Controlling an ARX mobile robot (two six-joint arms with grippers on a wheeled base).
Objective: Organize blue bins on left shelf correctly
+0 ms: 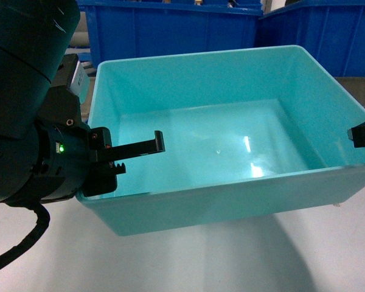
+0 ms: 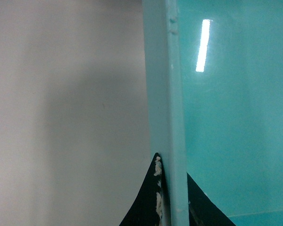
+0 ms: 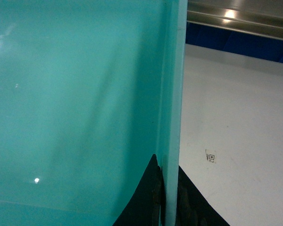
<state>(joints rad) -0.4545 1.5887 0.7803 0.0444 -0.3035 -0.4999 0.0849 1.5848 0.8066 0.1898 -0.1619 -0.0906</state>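
Observation:
A light turquoise blue bin point(image 1: 219, 140), empty inside, fills the middle of the head view and casts a shadow on the pale floor below. My left gripper point(image 1: 131, 155) is shut on the bin's left wall. In the left wrist view that wall point(image 2: 167, 94) runs up between the two black fingers of the left gripper point(image 2: 172, 193). My right gripper point(image 1: 360, 135) is shut on the right wall, and only its tip shows at the frame edge. The right wrist view has the rim point(image 3: 174, 94) pinched in the right gripper point(image 3: 170, 193). A steel rail of the left shelf point(image 3: 236, 19) crosses the top.
Two royal-blue crates point(image 1: 170, 30) point(image 1: 319, 33) stand just behind the bin. Pale grey floor point(image 1: 243, 261) lies in front and to the sides. A small square code sticker point(image 3: 210, 156) is on the floor to the right.

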